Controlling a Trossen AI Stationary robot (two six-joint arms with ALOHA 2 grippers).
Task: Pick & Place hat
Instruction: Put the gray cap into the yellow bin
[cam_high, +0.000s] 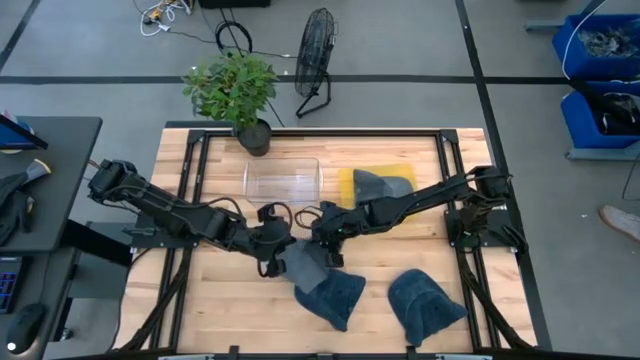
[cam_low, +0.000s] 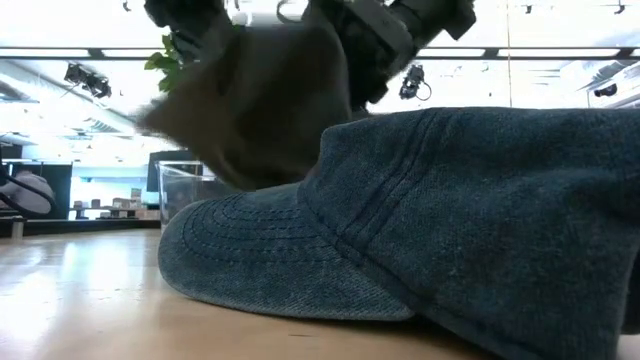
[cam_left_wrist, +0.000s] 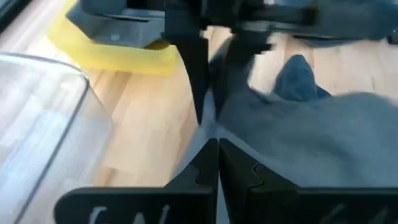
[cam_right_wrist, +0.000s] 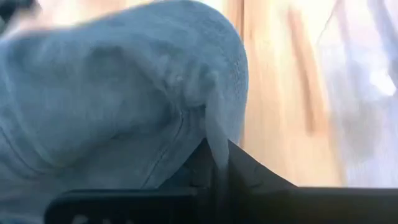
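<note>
A grey hat (cam_high: 305, 264) hangs between both grippers over the table's middle, lifted above a blue denim hat (cam_high: 332, 296) that lies on the wood; in the low view the grey hat (cam_low: 270, 100) is above the denim hat (cam_low: 430, 230). My left gripper (cam_high: 284, 252) is shut on the grey hat's left side and my right gripper (cam_high: 325, 243) is shut on its far right side. A second denim hat (cam_high: 426, 306) lies to the right. Another hat (cam_high: 376, 184) rests on a yellow tray (cam_high: 402, 176). My left gripper (cam_left_wrist: 215, 148) pinches an edge of the grey hat (cam_left_wrist: 219, 124) between its two fingers, coming from the table's left. The hat's body (cam_left_wrist: 311, 140) spreads away beyond the fingertips, lifted clear of the table. My right gripper (cam_right_wrist: 217, 152) pinches a raised fold of the hat's cloth (cam_right_wrist: 214, 124) between its shut fingers, coming from the table's right. The hat's crown (cam_right_wrist: 112, 93) bulges beyond the fingers, off the wood.
A clear plastic bin (cam_high: 283, 180) stands just beyond the grippers, left of the yellow tray. A potted plant (cam_high: 240, 92) sits at the table's far edge. Black frame rails (cam_high: 448, 190) run along the sides. Bare wood shows at the near left (cam_high: 215, 300).
</note>
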